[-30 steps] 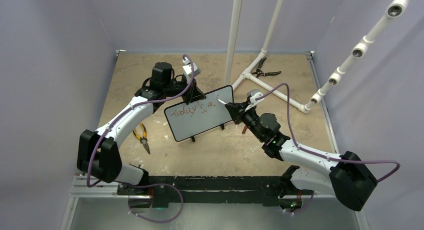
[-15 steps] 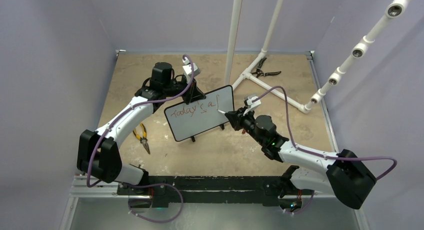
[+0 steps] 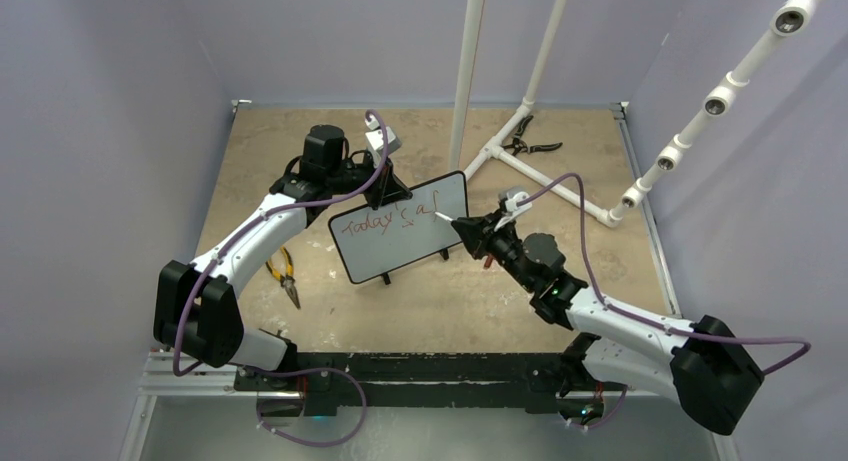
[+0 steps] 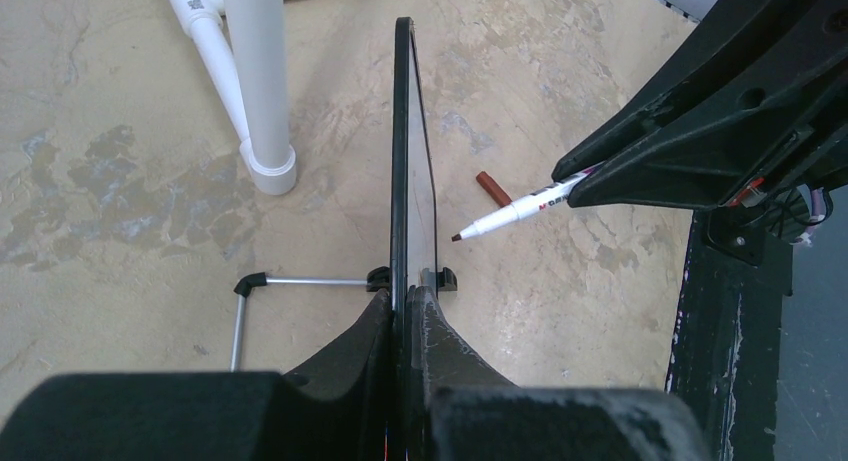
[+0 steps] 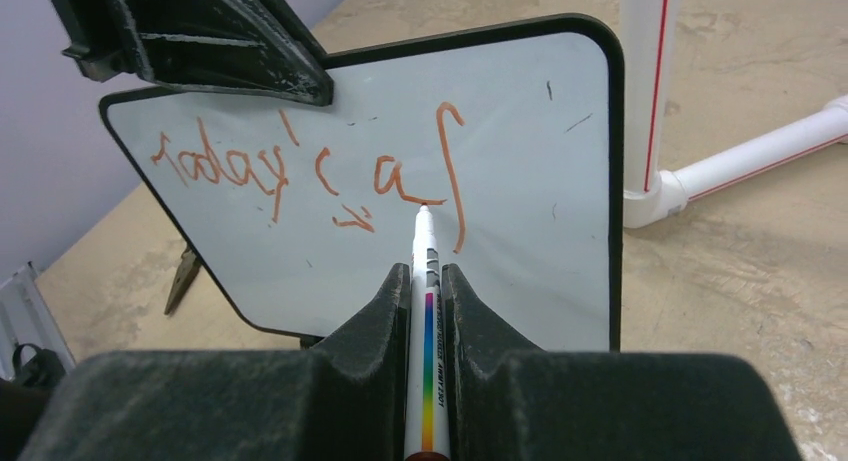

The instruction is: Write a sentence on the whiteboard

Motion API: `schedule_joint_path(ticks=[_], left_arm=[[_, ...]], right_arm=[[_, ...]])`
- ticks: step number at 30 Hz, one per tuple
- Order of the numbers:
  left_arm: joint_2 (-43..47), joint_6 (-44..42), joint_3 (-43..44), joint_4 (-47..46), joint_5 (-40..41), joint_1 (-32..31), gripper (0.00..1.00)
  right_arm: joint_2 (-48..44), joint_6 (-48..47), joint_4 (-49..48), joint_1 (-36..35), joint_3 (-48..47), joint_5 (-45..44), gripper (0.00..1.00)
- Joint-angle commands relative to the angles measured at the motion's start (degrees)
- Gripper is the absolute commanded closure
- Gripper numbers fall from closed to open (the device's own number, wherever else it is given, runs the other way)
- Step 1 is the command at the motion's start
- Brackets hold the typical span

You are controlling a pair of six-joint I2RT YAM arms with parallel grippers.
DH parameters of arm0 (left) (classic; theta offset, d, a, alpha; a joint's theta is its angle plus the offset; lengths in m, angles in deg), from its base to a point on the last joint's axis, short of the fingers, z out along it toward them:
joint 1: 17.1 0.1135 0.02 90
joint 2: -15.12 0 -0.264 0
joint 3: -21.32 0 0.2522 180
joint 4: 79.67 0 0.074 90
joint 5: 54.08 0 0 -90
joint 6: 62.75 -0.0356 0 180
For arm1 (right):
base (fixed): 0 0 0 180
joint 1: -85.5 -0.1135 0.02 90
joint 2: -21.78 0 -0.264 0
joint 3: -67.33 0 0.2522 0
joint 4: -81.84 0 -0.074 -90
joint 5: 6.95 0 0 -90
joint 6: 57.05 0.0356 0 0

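Observation:
The whiteboard (image 3: pixel 400 243) stands tilted on the table, white with a thin black frame; the left wrist view shows it edge-on (image 4: pixel 403 131). My left gripper (image 3: pixel 386 192) is shut on its upper edge (image 4: pixel 405 299). The sentence (image 3: pixel 393 219) reads "Today's a" plus one tall looped stroke, in red (image 5: pixel 300 171). My right gripper (image 3: pixel 470 229) is shut on a white marker (image 5: pixel 424 251) with a rainbow stripe. The marker's tip sits just left of the tall stroke, at the board's face (image 4: pixel 510 213). I cannot tell whether the tip touches.
The marker's brown cap (image 4: pixel 492 188) lies on the table to the right of the board. Yellow-handled pliers (image 3: pixel 283 271) lie at the left, black pliers (image 3: pixel 525 139) at the back. A white pipe frame (image 3: pixel 530 171) stands behind the board, its upright (image 4: pixel 255 81) close by.
A tall looped stroke has appeared after "a". My right gripper went down with the marker, then came back up to the stroke's middle. The left gripper and board stayed put.

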Motion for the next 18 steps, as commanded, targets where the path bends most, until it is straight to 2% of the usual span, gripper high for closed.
schedule_joint_path(ticks=[1,18], left_arm=[[1.2,-0.8,-0.8,0.3,-2.0,-0.5,1.0],[1.1,-0.9,-0.9,0.2,-2.0,-0.6,1.0]], right_arm=[[1.2,-0.7,-1.6,-0.2,-2.6,-3.3,1.0],[5.5,-1.8,-5.8,-0.2,-5.1,-3.4,1.0]])
